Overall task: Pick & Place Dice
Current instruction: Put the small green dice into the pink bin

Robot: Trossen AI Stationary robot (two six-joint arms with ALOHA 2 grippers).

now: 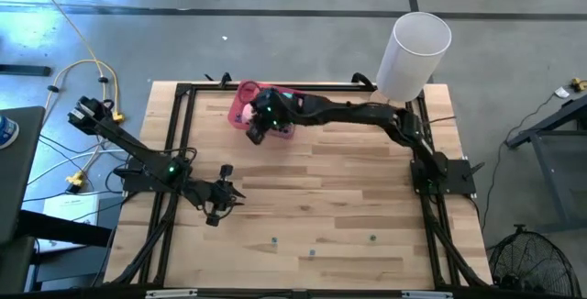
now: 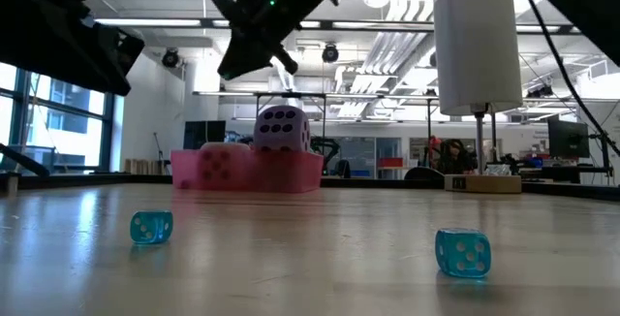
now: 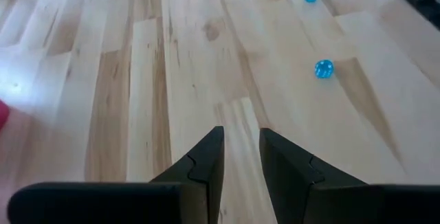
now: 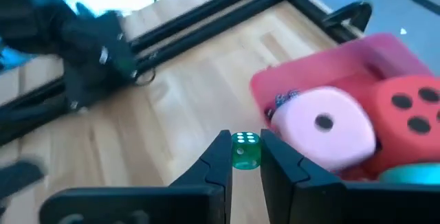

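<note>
- High view, left to right: the left gripper point(image 1: 223, 194) rests low over the bare table point(image 1: 348, 198) at left centre, well apart from the tray point(image 1: 240, 97).
- Its fingers point(image 3: 206, 159) stand narrowly apart with nothing between them; two blue dice point(image 3: 323, 69) lie ahead on the wood.
- Three tiny dice point(image 1: 274, 240) sit along the lower middle of the table.
- The right gripper point(image 1: 257, 132) hovers at upper centre, over the tray's near edge.
- Right wrist view: its fingers pinch a small green die point(image 4: 244, 150), held just beside the tray.
- In the tray lie a pink die point(image 4: 330, 129) and a red die point(image 4: 407, 117), touching; a teal edge shows below them.
- Low view: a purple die point(image 2: 282, 128) sits atop the others.
- A white cylinder point(image 1: 415, 56) stands at upper right.
</note>
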